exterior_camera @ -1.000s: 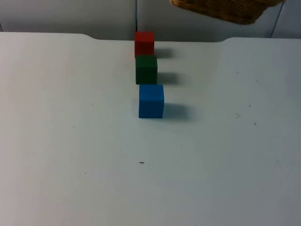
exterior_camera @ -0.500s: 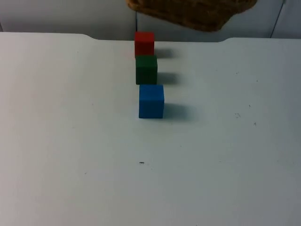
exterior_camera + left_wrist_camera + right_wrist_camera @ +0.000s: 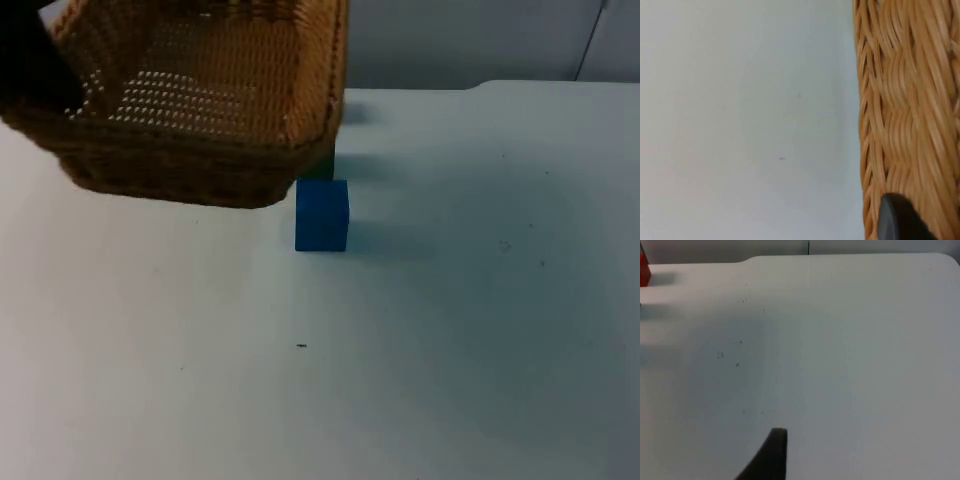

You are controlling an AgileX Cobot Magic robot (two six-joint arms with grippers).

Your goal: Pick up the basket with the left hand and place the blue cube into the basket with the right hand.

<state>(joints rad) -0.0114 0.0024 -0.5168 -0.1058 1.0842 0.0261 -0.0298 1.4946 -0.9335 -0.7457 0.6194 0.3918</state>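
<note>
Basket [image 3: 200,110] has swung from top right of top view across to upper left & much lower, now covering red cube and most of green cube [image 3: 322,172], its near corner just above blue cube [image 3: 321,214]

The woven wicker basket [image 3: 200,100] hangs over the back left of the white counter [image 3: 450,330], so it hides the stuff behind it. The blue cube [image 3: 321,214] sits on the counter just in front of the basket's right corner. The left claw [image 3: 35,60] is at the basket's left rim.
</note>
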